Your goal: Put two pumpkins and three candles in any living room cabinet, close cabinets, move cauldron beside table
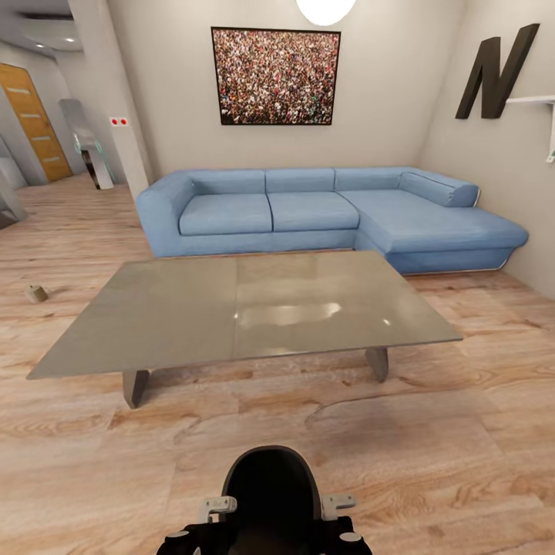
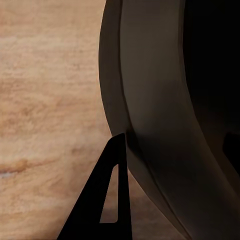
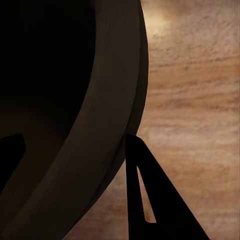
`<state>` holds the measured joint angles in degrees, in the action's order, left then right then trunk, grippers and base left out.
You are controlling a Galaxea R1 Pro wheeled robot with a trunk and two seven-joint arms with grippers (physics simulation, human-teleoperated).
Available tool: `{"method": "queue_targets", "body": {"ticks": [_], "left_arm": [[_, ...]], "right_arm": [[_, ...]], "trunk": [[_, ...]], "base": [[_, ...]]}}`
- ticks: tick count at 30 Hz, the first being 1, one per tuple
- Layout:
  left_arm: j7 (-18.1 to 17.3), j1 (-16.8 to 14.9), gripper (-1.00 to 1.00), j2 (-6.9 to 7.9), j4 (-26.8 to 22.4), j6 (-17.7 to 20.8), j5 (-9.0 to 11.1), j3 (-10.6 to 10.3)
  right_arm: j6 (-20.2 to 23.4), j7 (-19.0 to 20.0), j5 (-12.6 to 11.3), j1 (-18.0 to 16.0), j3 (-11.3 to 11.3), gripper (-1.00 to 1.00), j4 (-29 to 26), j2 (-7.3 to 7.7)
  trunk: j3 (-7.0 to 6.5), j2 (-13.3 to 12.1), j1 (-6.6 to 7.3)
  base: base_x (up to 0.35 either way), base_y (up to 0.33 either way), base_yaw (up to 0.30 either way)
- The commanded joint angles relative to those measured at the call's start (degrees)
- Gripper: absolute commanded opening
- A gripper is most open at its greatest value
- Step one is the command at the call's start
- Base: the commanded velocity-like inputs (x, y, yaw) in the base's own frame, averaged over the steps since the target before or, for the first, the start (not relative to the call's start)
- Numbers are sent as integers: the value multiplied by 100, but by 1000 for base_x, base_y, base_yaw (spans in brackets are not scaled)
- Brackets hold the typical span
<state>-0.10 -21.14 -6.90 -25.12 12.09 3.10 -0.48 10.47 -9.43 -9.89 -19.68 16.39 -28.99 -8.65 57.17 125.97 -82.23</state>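
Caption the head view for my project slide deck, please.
Robot faces a grey coffee table and blue corner sofa on wood floor, black cauldron at its base.

A home's living room. A blue corner sofa (image 1: 324, 212) stands against the wall at 12 o'clock, with a framed crowd picture (image 1: 276, 75) above it. A low grey table (image 1: 247, 308) sits on the wooden floor (image 1: 432, 462) before the sofa. A wooden door (image 1: 35, 122) shows at 10 o'clock.
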Motion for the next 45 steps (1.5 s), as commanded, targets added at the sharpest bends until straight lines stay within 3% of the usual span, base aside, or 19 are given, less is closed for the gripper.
{"method": "queue_targets", "body": {"ticks": [1,45], "left_arm": [[-16,5,-100,44,-19,38,103,-40],[-16,5,-100,42,-19,36,103,-40]], "right_arm": [[25,415,-400,-9,13,-100,-169,12],[25,407,-400,-9,13,-100,-169,12]], "trunk": [[5,2,0],[-32,2,0]], "base": [[61,0,0],[121,0,0]]}}
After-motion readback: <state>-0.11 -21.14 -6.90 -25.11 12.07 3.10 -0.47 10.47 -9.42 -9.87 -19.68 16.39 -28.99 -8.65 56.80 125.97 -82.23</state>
